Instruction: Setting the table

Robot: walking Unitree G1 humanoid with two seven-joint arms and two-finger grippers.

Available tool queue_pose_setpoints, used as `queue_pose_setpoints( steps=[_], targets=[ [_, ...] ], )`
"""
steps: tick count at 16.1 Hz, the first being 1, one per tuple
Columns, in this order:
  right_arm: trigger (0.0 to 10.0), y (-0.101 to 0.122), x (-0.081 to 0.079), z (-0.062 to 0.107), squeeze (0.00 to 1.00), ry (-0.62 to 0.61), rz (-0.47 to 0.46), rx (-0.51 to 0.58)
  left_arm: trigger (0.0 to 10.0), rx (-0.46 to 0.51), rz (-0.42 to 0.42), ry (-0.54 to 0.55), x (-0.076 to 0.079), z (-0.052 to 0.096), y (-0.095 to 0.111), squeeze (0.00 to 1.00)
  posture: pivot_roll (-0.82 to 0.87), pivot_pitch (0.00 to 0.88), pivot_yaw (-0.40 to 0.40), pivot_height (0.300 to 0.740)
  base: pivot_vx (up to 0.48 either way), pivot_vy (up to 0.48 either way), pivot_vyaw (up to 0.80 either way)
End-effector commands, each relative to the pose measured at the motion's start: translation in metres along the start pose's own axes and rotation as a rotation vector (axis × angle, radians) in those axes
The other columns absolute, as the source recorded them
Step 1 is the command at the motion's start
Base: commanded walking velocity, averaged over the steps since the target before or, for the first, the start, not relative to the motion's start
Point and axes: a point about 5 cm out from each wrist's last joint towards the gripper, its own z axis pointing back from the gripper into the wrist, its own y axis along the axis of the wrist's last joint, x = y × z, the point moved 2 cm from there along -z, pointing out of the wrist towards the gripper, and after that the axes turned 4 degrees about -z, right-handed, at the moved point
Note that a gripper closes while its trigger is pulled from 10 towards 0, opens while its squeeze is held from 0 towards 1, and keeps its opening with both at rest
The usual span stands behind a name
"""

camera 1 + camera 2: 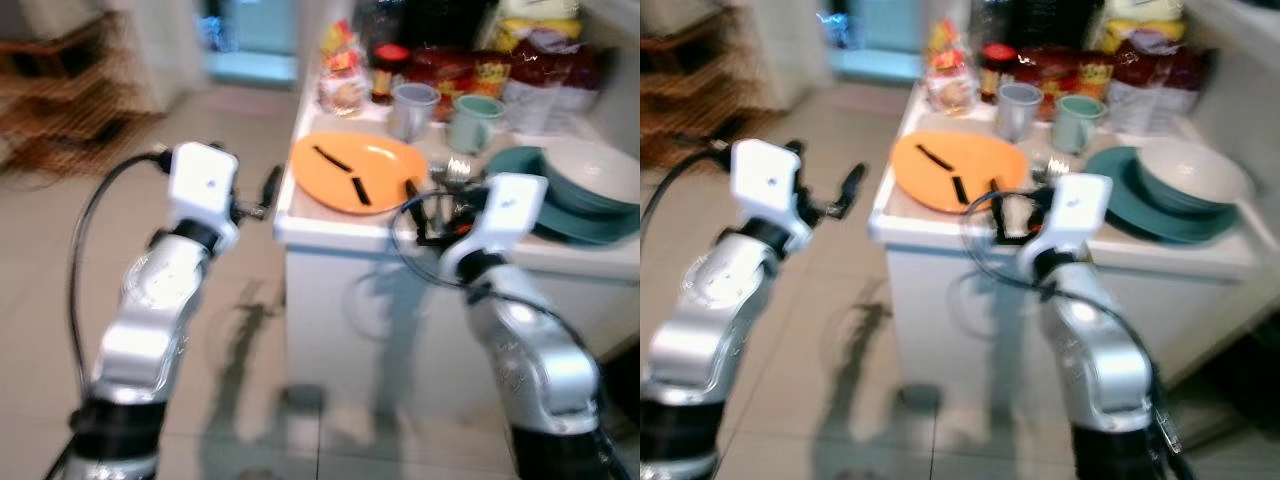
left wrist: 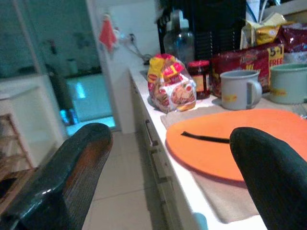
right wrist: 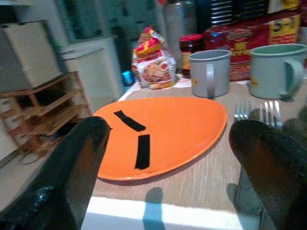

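An orange plate (image 1: 358, 172) with two black tape strips lies on a beige mat at the near left end of the white counter (image 1: 330, 232). Forks (image 3: 259, 112) lie on the mat just right of the plate, with a grey mug (image 1: 412, 108) and a green mug (image 1: 474, 120) behind them. My left gripper (image 1: 268, 190) hovers open off the counter's left edge, level with the plate. At the front edge, my right gripper (image 1: 418, 210) is open and empty, facing the plate and forks.
Stacked teal plates (image 1: 545, 222) topped by a white bowl (image 1: 590, 172) sit at the counter's right. Snack packets (image 1: 345, 75), a jar (image 1: 388, 70) and bags line the back. A wooden rack (image 1: 60, 110) stands far left on the tiled floor.
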Motion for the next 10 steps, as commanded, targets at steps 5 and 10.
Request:
queue_pose_setpoints(
  steps=[5,10],
  targets=[
    [10.0,0.0068,0.0059,0.0004,0.0,-0.023,0.023,0.022,10.0,0.024,0.004,-0.034,0.007,-0.0041,0.0061,0.0,0.08,0.038,-0.035,0.74,0.0,0.48,-0.8],
    [10.0,0.0068,0.0036,-0.0011,0.0,0.002,0.08,0.01,10.0,0.01,0.028,-0.036,0.0118,-0.0007,0.0035,0.0,0.08,0.04,-0.037,0.74,0.0,0.18,-0.64]
  ],
)
